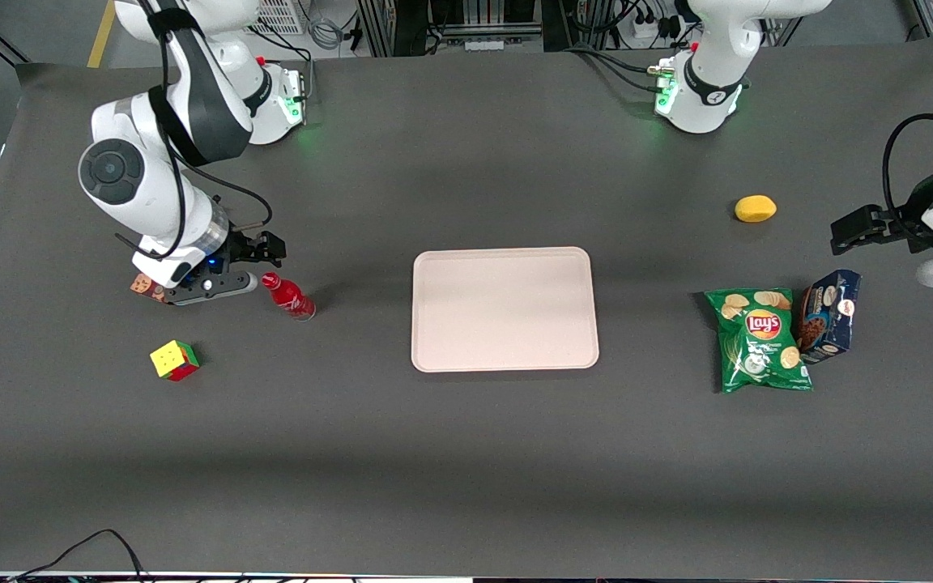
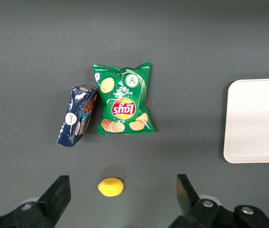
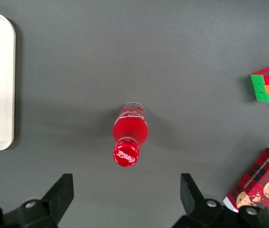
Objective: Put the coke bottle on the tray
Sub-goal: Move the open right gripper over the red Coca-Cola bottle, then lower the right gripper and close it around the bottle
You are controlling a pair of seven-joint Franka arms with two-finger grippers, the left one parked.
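You have not begun the carry yet: the coke bottle (image 1: 289,295) stands upright on the dark surface (image 1: 466,453), toward the working arm's end, well apart from the tray (image 1: 504,309), which sits bare near the middle of the surface. The claw (image 3: 127,199) hangs above the bottle with its fingers spread wide, one to each side of the cap and touching nothing. Descent, grasp, lift, transfer and set-down all remain, by my judgement.

On writing: you can read white "Coca-Cola" script on the bottle's red cap in the right wrist view, and there seems to be more script on the label, though too small to be sure. The green chip bag (image 1: 760,340) toward the parked arm's end reads "Lay's". The blue cookie box (image 1: 828,315) beside it carries a round logo you cannot make out.
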